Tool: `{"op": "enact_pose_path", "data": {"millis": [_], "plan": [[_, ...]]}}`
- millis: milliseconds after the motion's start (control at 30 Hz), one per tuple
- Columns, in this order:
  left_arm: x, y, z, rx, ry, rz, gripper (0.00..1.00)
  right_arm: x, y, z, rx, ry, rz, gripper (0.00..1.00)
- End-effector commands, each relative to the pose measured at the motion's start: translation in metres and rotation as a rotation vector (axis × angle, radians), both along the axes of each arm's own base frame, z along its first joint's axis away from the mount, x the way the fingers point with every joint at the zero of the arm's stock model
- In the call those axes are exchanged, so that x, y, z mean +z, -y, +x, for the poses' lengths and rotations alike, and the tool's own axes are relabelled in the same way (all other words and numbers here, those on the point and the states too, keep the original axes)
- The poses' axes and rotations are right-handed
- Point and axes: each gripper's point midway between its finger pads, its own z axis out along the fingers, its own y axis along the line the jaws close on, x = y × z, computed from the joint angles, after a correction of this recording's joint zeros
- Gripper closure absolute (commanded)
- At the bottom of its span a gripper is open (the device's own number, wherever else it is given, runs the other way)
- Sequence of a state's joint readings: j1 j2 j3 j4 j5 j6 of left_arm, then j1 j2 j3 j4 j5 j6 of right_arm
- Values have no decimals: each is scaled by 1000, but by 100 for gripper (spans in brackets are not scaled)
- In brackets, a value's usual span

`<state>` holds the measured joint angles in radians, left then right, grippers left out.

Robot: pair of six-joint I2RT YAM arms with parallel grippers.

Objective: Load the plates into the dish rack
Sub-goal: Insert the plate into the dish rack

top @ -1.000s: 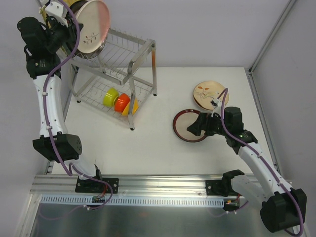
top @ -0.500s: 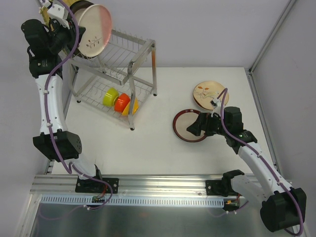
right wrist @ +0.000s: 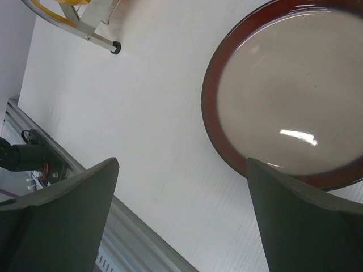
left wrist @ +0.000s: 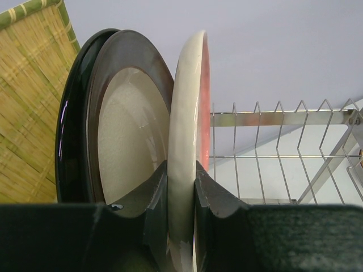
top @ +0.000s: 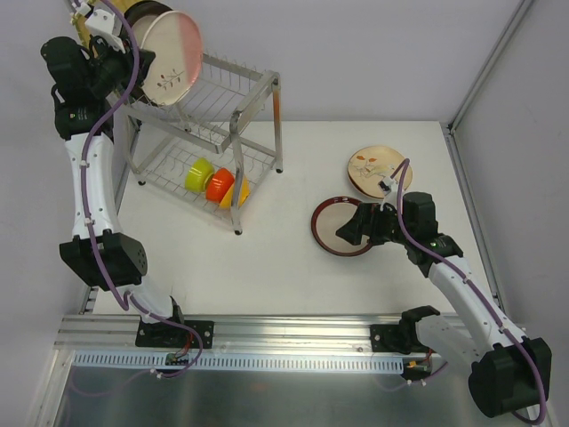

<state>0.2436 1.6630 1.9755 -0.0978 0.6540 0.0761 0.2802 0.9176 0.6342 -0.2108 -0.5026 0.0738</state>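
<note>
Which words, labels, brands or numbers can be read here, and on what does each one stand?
None: no readable text shows in any view.
The floral plate between the left fingers and the second floral plate bear only plant drawings, no letters.

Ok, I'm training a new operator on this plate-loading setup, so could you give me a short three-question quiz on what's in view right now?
1. True or false: the right arm's jaws are clamped on the dark-rimmed plate on the table.
2. What do the left arm's jaws grip at the dish rack? A) nothing B) a cream floral plate, held on edge C) a cup
3. Fill in: ___ plates lie flat on the table.
Key: 1 false, they stand open over it. 2 B. 3 three: the dark-rimmed plate, and a second floral plate on top of another dark-rimmed plate.
</note>
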Motion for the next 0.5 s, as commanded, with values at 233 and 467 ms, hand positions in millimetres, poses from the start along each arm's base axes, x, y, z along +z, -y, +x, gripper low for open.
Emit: {"op": "enact_pose_path", "data": {"millis": [233, 467], "plan": [[65, -1, -24, 20, 223, 51, 57, 28, -6, 8, 18, 83, 41, 0], [71, 2, -34, 18, 225, 27, 32, 33, -6, 5, 18, 97, 45, 0]]}}
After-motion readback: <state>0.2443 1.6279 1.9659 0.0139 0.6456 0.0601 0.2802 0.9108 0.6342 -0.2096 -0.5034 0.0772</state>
